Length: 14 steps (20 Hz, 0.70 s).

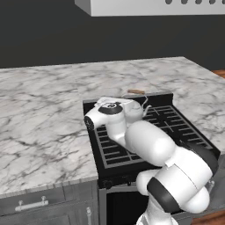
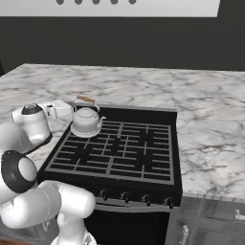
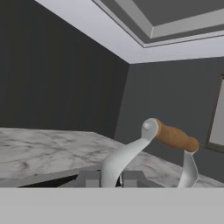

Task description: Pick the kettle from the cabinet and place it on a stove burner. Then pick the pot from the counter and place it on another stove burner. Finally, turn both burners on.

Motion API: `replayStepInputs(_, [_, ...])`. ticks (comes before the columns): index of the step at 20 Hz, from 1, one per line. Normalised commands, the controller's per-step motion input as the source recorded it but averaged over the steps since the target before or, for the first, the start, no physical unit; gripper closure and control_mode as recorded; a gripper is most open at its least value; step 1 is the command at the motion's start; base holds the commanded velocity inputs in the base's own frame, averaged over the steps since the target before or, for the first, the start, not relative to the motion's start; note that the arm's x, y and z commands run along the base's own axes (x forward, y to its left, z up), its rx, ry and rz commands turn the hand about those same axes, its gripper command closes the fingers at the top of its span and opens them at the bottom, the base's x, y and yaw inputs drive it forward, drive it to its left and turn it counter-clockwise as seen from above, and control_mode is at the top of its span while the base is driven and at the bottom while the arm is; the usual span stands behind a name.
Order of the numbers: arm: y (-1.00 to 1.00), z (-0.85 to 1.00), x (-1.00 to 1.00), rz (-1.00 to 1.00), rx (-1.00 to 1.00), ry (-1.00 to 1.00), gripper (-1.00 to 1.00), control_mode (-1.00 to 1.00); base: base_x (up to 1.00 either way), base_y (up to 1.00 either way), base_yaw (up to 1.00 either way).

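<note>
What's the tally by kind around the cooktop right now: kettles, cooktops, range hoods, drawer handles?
Kettle: 1, on the cooktop's rear burner nearest the arm, tool open near its handle
Cooktop: 1
Range hood: 1
Drawer handles: 2, counting the one at the far right of the right base view
Total: 5

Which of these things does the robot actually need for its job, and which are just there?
For the job:
kettle
stove burners
counter
end effector, open near the kettle's handle

Just there:
hood
drawer handle
stove knobs
</note>
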Motion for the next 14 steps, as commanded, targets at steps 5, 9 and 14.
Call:
replayStepInputs(5, [0.02,-0.06,0.16,0.0,0.0,0.0,1.0,-1.0,0.0,0.0,0.0])
replayStepInputs(9, [0.03,-0.08,0.12,0.0,-0.01,0.0,1.0,-1.0,0.0,0.0,0.0])
replayStepInputs(14, [0.04,-0.07,0.11,0.0,-0.01,0.0,1.0,-1.0,0.0,0.0,0.0])
